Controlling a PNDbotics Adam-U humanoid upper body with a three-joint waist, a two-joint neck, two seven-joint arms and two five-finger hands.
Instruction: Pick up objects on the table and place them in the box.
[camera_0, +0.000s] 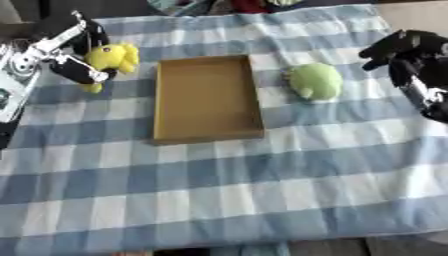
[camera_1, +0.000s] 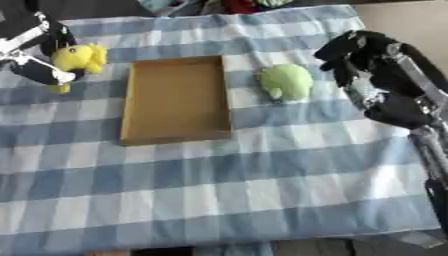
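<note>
Checked cloth (camera_0: 262, 180) in blue and white covers a table seen from above. Near the middle sits a shallow brown box (camera_0: 207, 99), long side running away from the viewer, with nothing inside it.

At the far left, the left hand (camera_0: 77, 52), black with silver parts, has its fingers curled round a yellow toy (camera_0: 112, 56). The toy is soft and rounded; it sits at the hand's inner side, facing the box, with a small yellow part hanging below the fingers. Hand and toy are just left of the box's far left corner, the toy near the box wall but apart from it. The toy is lifted clear of the cloth.

Right of the box lies a green toy (camera_1: 283, 81), pale, soft and rounded, flat on the cloth. It is just beside the box's right wall, level with the far half of the box, and not touching it.

The right hand (camera_1: 350, 55) comes in from the right edge, black, with fingers bent and pointing toward the green toy. It holds nothing. It is near the toy's right side, with a strip of cloth between them.
</note>
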